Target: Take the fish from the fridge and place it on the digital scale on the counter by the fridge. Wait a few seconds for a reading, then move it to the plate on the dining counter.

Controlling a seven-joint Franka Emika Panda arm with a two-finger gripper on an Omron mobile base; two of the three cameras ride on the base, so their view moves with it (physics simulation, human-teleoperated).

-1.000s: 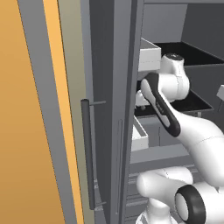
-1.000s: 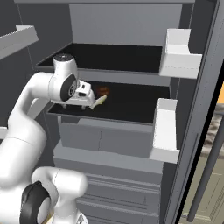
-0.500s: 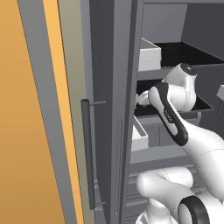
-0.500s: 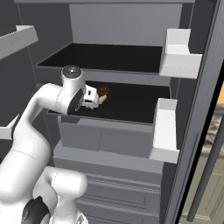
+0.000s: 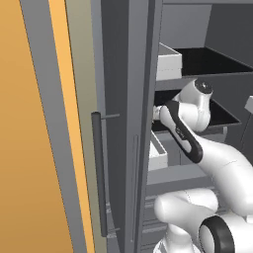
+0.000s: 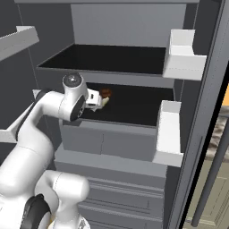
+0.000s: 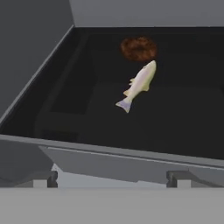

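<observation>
End effector (image 7: 112, 178) sitting at front lip of fridge (image 6: 134, 27) shelf (image 7: 183, 127), fingers spread wide, gripping nothing. Fish (image 7: 139, 84) lying diagonally upper centre of hand view on dark shelf, tail toward camera, head touching brown round item (image 7: 138, 48) behind it
</observation>
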